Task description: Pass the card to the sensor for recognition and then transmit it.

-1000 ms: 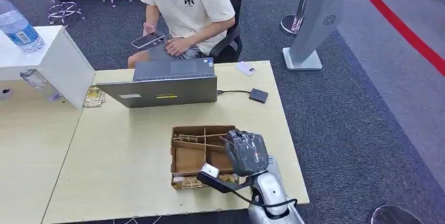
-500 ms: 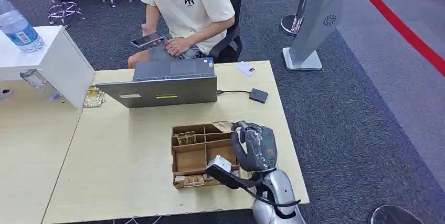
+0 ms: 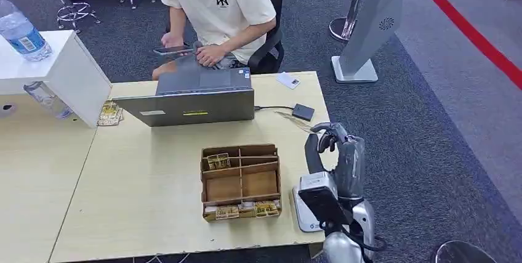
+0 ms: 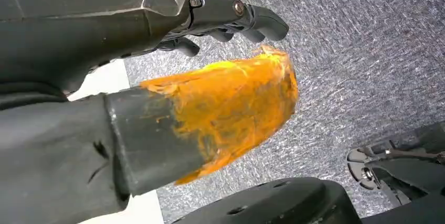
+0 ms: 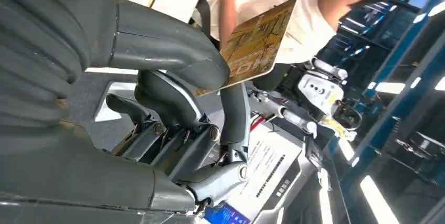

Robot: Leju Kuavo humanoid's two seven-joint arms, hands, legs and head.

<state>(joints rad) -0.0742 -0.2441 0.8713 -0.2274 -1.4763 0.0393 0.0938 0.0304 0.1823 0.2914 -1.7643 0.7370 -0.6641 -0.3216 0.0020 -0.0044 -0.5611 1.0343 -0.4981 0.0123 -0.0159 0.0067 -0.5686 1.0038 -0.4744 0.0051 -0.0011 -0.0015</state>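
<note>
Head view: pale wooden table (image 3: 141, 177), grey carpet (image 3: 431, 127).

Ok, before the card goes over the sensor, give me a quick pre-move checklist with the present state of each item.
1. Card held: ok. The right hand pinches the card between its thumb and a finger.
2. Card clear of the box: ok. It sits above the table, beside the cardboard box, not in it.
3. Sensor reachable: ok. The black sensor lies on the table just beyond the card, nothing on top.
4. Card over the sensor: not ok, it stops short of it.
5. Which card face points down: cannot tell.
6. Left hand out of the way: ok, it hangs over the carpet, holding nothing.
</note>
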